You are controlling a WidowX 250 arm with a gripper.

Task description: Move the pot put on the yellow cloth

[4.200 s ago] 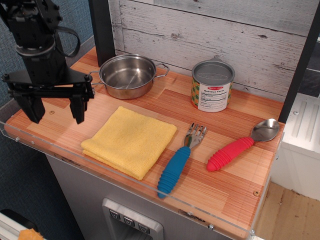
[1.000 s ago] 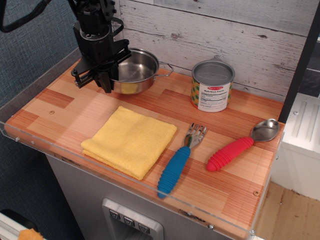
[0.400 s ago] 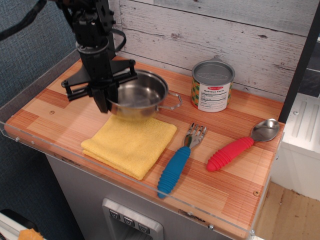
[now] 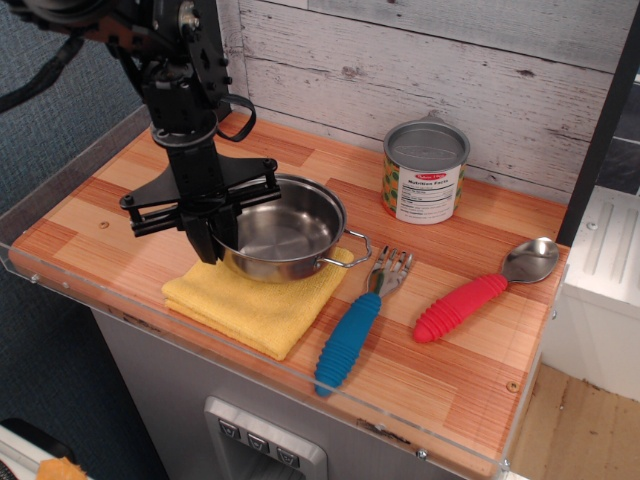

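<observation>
The shiny steel pot with wire loop handles is over the yellow cloth, covering most of its upper part; I cannot tell whether it rests on the cloth or hangs just above it. My black gripper is shut on the pot's left rim, one finger outside and one inside the pot. The right handle sticks out past the cloth's right edge toward the fork.
A labelled silver tin can stands at the back right. A blue-handled fork lies just right of the cloth, a red-handled spoon further right. A clear rim edges the wooden counter's front. A white plank wall is behind.
The gripper took hold of the pot at the back left, lifted it and carried it forward and right. It is now lower, over the yellow cloth.
</observation>
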